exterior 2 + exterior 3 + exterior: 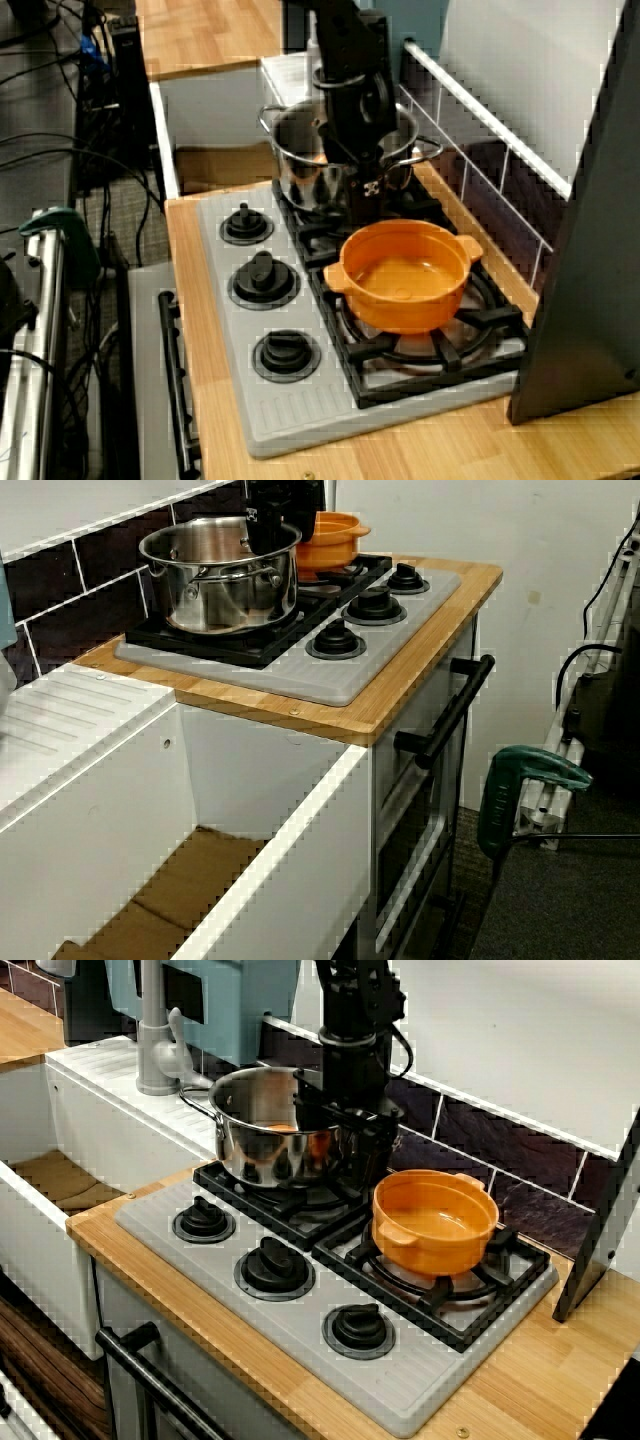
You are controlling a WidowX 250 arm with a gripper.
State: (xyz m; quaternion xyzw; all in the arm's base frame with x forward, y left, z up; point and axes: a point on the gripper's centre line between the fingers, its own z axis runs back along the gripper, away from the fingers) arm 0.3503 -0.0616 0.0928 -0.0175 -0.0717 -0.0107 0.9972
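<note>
Black knobs [273, 1265] line the near edge of the grey hob [420, 1385] as my gripper [345, 1130] hangs at the right-hand rim of the steel pot [255, 1145], seen from the front. The steel pot sits on the left-hand grate [235, 1182], with an orange pot [435, 1222] just beside it on the right. The jaws merge with dark shadow at the pot wall, but they are parted.

Glossy steel pot [270, 1130]; glossy orange plastic bowl [433, 1218]; matt wood counter [250, 1345].
</note>
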